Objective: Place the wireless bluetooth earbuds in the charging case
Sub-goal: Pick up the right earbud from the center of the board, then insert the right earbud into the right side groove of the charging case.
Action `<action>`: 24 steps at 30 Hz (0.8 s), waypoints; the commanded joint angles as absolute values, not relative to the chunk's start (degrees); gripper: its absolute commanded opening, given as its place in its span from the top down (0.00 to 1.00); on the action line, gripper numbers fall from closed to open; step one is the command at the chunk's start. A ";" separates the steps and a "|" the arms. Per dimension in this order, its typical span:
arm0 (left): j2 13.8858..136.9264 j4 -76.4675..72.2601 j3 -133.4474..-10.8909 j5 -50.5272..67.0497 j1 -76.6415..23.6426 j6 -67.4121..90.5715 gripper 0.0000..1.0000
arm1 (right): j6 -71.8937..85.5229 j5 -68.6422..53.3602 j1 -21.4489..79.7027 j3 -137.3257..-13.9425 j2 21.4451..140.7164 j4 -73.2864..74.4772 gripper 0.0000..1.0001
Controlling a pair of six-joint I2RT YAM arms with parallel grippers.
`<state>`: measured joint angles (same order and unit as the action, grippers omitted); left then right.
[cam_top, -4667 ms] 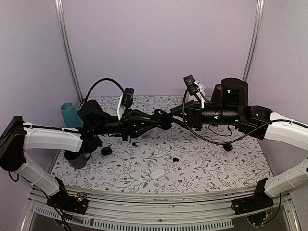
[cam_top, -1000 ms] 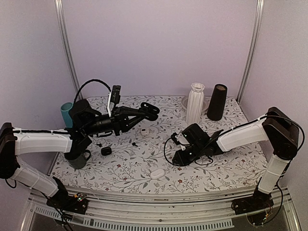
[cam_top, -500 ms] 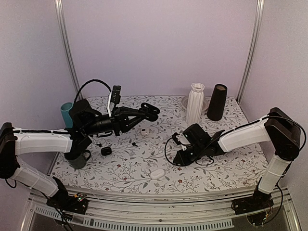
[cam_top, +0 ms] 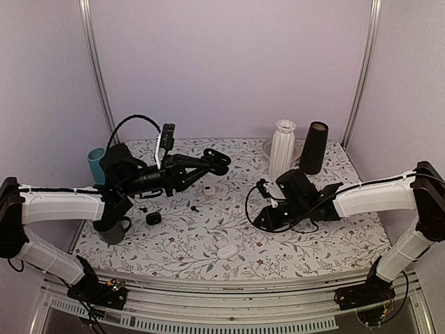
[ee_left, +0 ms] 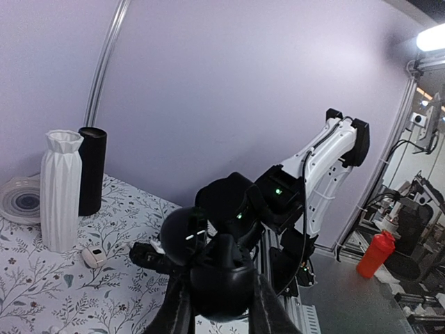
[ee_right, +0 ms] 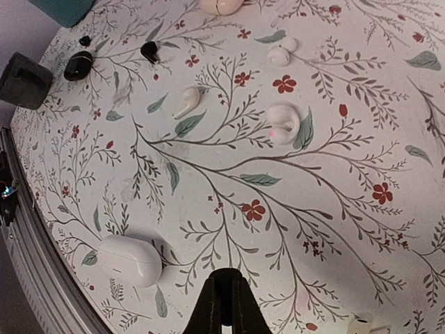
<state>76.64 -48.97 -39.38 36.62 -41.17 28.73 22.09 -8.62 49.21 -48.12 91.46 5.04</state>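
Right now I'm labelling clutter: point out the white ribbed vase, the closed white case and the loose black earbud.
white ribbed vase (cam_top: pixel 281 152), top external view, middle of its body.
closed white case (ee_right: pixel 128 261), right wrist view, middle of its shell.
black earbud (ee_right: pixel 149 50), right wrist view, its rounded head.

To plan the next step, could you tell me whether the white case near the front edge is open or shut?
Shut: the white case lies as one smooth closed pebble, with no lid raised.
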 commanded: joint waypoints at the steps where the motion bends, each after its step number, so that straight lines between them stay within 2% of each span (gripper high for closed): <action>1: 77.16 -50.92 -39.38 37.04 -40.32 28.54 1.00 | 23.16 -9.14 48.01 -47.39 83.36 3.83 0.97; 12: 78.64 -55.00 -39.61 42.11 -40.17 28.86 1.00 | 18.38 -13.31 47.94 -50.64 68.78 3.92 0.96; 24: 81.57 -56.59 -41.62 47.75 -40.38 29.21 1.00 | 16.55 -22.79 48.93 -56.59 64.03 -0.18 0.96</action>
